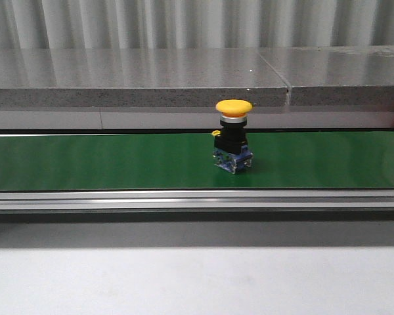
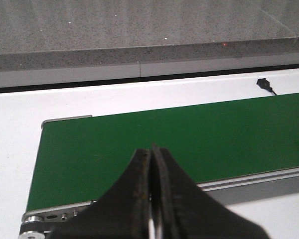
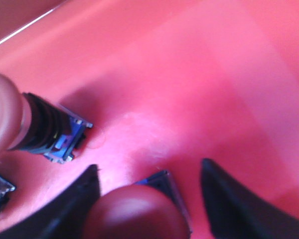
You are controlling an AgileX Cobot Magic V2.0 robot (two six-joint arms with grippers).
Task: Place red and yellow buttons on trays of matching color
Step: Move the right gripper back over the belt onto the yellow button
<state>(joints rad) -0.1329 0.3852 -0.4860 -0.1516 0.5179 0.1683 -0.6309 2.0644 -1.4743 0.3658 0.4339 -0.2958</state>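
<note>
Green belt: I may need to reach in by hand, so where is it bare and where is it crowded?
The green belt is bare on both sides of the yellow button, which stands upright near its middle. Its end under the shut left gripper is bare too. The red tray is crowded: red buttons lie beside the open right gripper.

one button (image 1: 233, 134) upright on the belt (image 1: 85, 161), right of the belt's middle, nearer its near edge than its far edge. ledge (image 1: 138, 82) runs behind the belt, rail (image 1: 184, 199) along its near edge. left gripper (image 2: 150, 164) hangs over the belt's left end corner. right gripper (image 3: 149, 174) sits over the tray (image 3: 214, 74), straddling a button (image 3: 134, 216); another button (image 3: 35, 124) lies tipped beside it, possibly a third at the frame edge.
</note>
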